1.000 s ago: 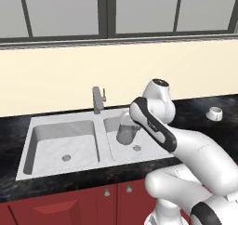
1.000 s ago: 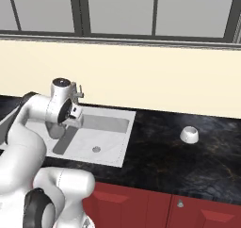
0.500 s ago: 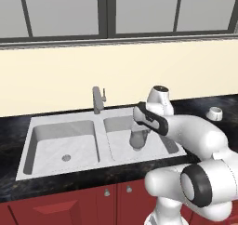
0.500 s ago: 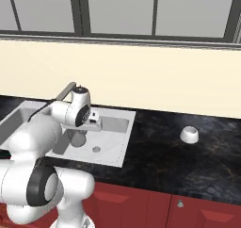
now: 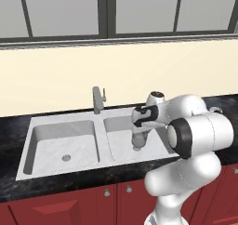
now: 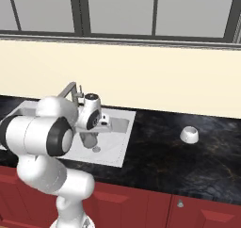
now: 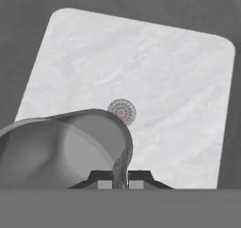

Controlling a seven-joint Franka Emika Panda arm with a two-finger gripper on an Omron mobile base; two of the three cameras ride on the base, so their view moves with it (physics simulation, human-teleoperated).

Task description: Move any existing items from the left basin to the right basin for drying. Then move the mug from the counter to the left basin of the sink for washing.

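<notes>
Dark grey cup (image 7: 66, 147) was held by its rim in the closed gripper (image 7: 120, 177), above the right basin (image 7: 179, 81), whose drain (image 7: 122, 111) lay just ahead; lowering upright before release was advisable.

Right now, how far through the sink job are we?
Done: the left basin holds nothing but its drain.

In hand: the gripper is shut on the dark grey cup, held over the right basin near its drain, not yet released.

Left: set the cup down, then fetch the white mug from the counter into the left basin.
</notes>
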